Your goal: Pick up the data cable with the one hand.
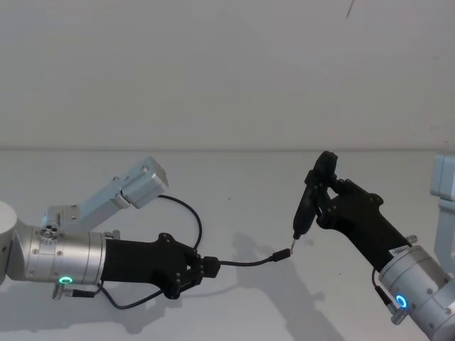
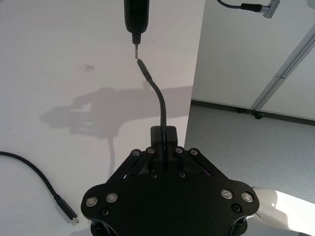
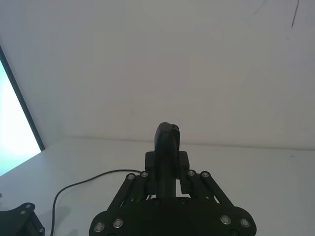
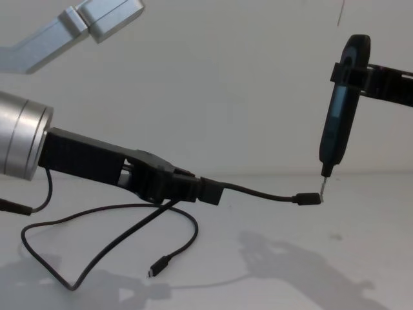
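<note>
My left gripper [image 1: 206, 267] is shut on the data cable [image 1: 245, 263], a thin black cord. A short stretch of it juts out past the fingers [image 2: 170, 133] and ends in a small plug [image 4: 308, 199]. Behind the gripper the cord [image 4: 97, 258] droops in a loop to the white table, and its other plug [image 4: 158, 266] lies there. My right gripper [image 1: 321, 195] is shut on a slim black pen-shaped tool [image 4: 339, 123], held upright. The tool's metal tip [image 2: 136, 50] meets the jutting plug or stands just off it.
A silver arm link [image 1: 121, 188] slants above the table at the left. In the left wrist view the table edge [image 2: 194, 83] runs close by, with grey floor beyond. A separate black lead with a silver connector [image 2: 256, 6] hangs there.
</note>
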